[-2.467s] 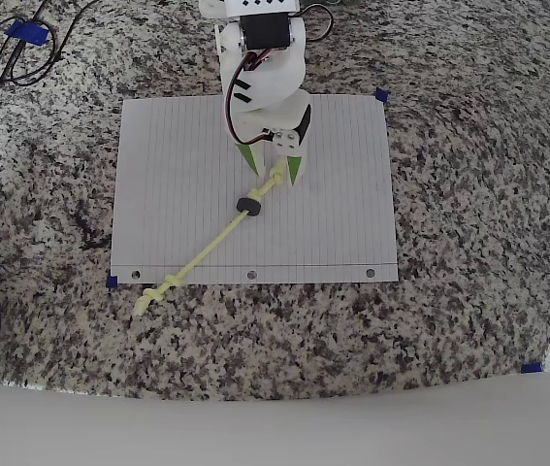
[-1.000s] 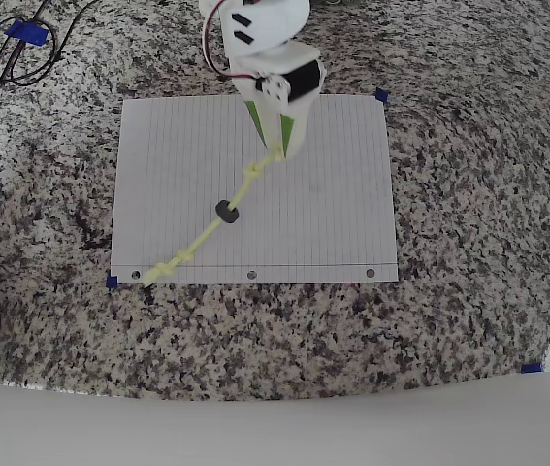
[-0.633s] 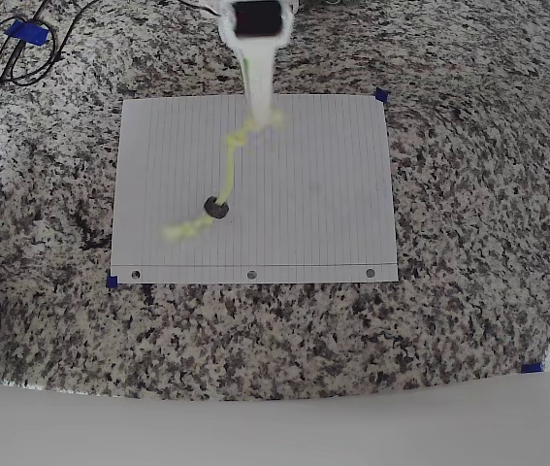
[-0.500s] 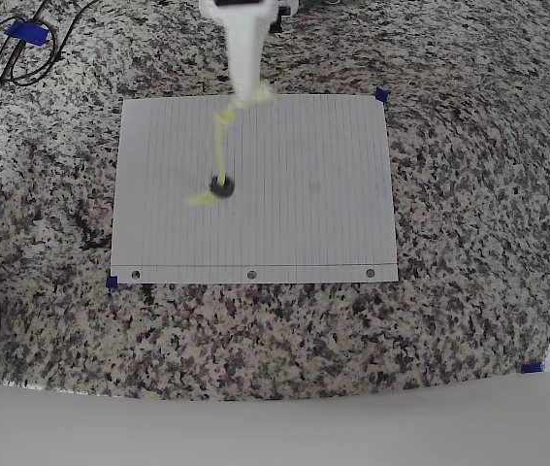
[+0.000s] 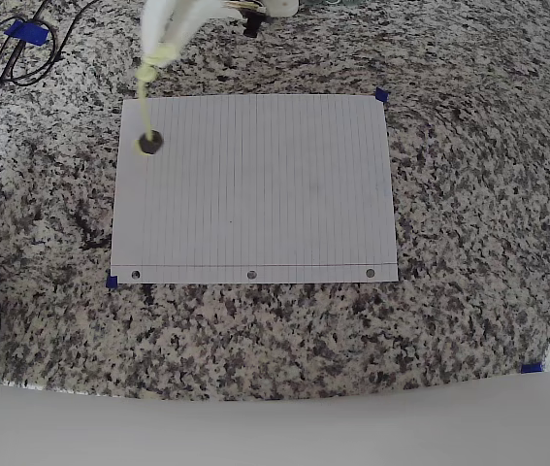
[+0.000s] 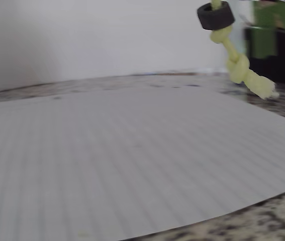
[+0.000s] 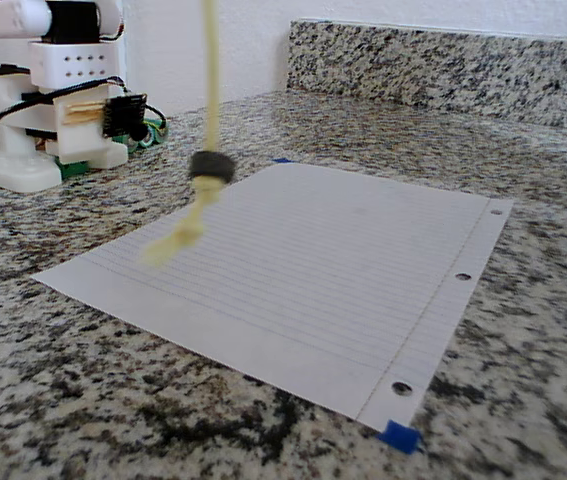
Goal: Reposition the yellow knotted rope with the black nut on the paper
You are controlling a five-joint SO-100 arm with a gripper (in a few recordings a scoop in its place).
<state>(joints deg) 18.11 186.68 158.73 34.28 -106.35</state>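
- Since the frame half a second back, the yellow knotted rope (image 5: 145, 97) has swung from above the middle of the paper (image 5: 284, 194) to above its upper-left corner in the overhead view; the sheet itself has not shifted.
- No containers present; the paper lies flat on the granite counter (image 5: 469, 194) with nothing resting on it.
- Rope hangs clear of the sheet, long axis near vertical in the fixed view (image 7: 208, 60), lower end blurred.
- Black nut (image 5: 149, 144) sits low on the cord, stopped against the bottom knots (image 6: 238, 65) in the wrist view; the nut (image 6: 215, 15) rides just above them, free tail pointing down and right.
- Arm reaches from the top edge of the overhead view toward the left, gripper (image 5: 163, 39) blurred white.
- Fingers are closed on the rope's upper end, which hangs from their tip.
- Arm's base (image 7: 48, 100) stands at the counter's far left in the fixed view.
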